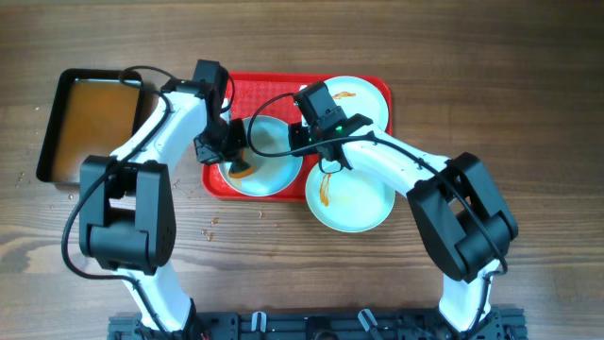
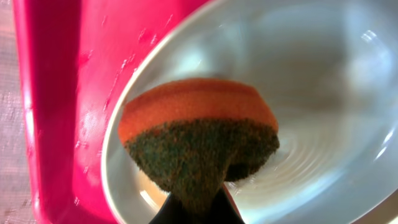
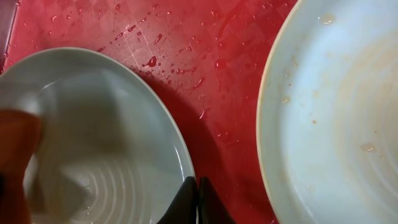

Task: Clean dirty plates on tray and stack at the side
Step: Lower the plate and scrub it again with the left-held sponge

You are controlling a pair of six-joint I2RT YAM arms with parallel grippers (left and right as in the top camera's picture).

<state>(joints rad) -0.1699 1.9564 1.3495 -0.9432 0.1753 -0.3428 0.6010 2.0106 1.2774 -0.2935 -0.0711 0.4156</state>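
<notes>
Item one, nearest my side: a plate [image 1: 354,198] lying on the front right of the red tray [image 1: 274,94], jutting out over its front edge, with an orange-brown sauce smear [image 1: 324,189] on its left part. Item two: a second plate [image 3: 99,124] in the tray's front half; what I see of its inside looks clean and wet. Item three: the left gripper [image 2: 196,208], fingers clamped on an orange sponge [image 2: 199,137] with a dark green scrub face, the sponge resting in that second plate at its left side. Item four: the right gripper [image 3: 198,199], fingers drawn together at the second plate's right rim; whether they pinch the rim I cannot tell. Item five: water droplets [image 3: 152,61] on the bare tray between plates. Item six: a third plate [image 3: 329,112] in the tray's far right corner, carrying faint brownish residue. Item seven, far left: a black tray [image 1: 52,132] of brownish water [image 1: 99,123], apart from the red tray.
</notes>
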